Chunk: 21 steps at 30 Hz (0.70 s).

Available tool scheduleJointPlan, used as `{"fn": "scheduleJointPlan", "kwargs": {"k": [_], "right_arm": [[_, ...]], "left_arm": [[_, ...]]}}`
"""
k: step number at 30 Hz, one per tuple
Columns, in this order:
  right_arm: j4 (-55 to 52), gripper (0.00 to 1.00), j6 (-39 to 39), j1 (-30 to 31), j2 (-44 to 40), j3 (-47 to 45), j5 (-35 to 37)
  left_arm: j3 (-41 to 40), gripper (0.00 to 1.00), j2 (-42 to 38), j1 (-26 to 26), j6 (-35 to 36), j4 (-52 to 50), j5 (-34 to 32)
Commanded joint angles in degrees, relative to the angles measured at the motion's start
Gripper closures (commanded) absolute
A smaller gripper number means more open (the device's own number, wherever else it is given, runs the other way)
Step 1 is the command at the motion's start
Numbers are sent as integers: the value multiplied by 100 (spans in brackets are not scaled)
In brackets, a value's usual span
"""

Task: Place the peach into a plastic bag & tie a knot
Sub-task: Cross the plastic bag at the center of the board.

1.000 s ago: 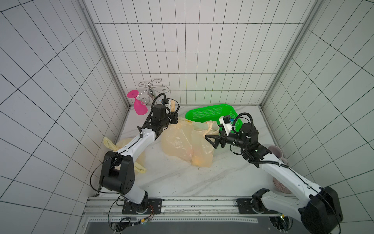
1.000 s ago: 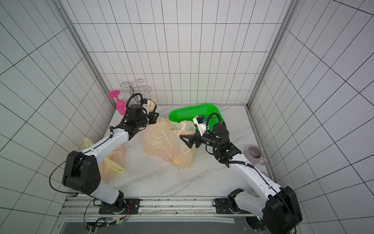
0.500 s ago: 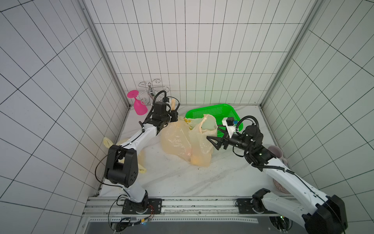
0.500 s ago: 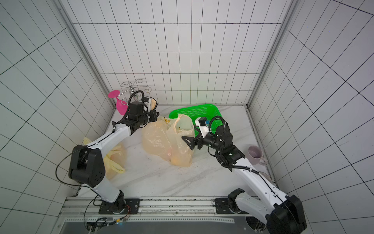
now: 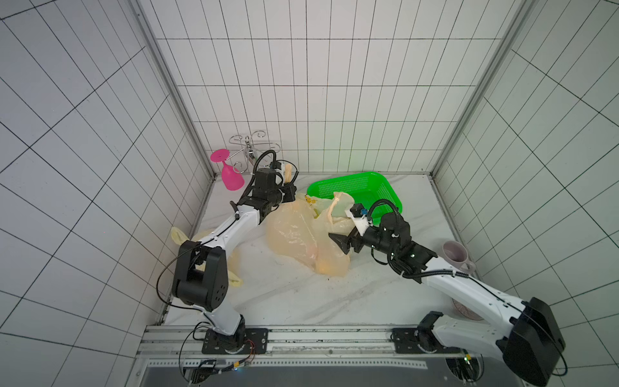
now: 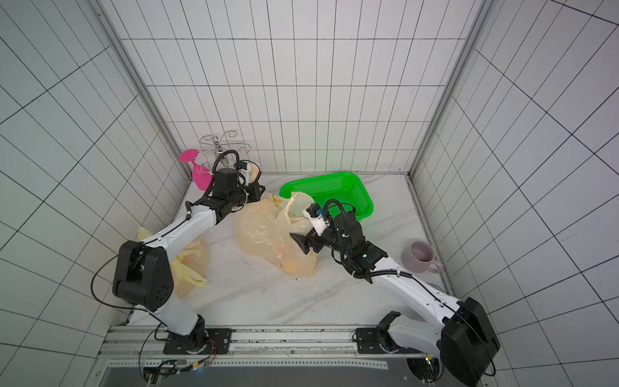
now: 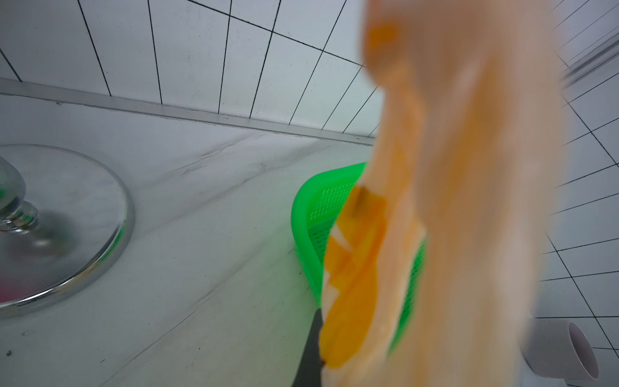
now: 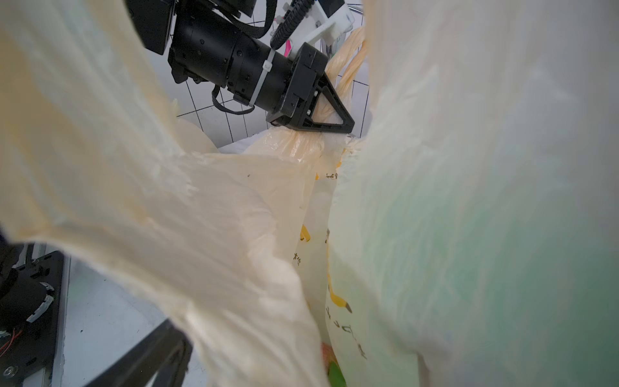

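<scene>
Near the middle of the marble desk (image 5: 284, 295), the plastic bag (image 5: 294, 234) is lying slumped on its side. The peach (image 6: 290, 264) is sitting inside it, showing as an orange lump through the film at the end nearest the front edge. At the far end, near the green basket (image 5: 355, 187), the left fingers (image 8: 335, 117) are pinching tight on one twisted handle of the bag. The right fingers (image 5: 337, 240) are standing spread wide and holding nothing, with their tips pointing at the bag's flank; whether they are touching the film cannot be told. The bag's other handle is standing up as a loose loop just beside the right wrist. A pink goblet (image 5: 229, 174) is sitting upside down by the wire rack (image 5: 251, 149) in the back left corner, a mug (image 5: 454, 256) is standing by the right wall, and a second bag (image 6: 191, 264) is lying under the left arm
</scene>
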Motion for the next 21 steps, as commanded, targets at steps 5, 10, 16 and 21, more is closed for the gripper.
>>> {"fn": "scheduleJointPlan", "kwargs": {"k": [5,10,16,21], "right_arm": [[696,1,-101,244,157,730,378],[1159,0,98,291,94,677,533],[1400,50,267,292,250,672,426],[1260,100,235,222,153,657,689]], "left_arm": [[-165,100,-273,-86,-92,215,47],[-220,100,-333,-109,-111,231,69],[-476,100,-580,-224,-191,415,194],[-1154,100,-1213,-225,-274,885,679]]}}
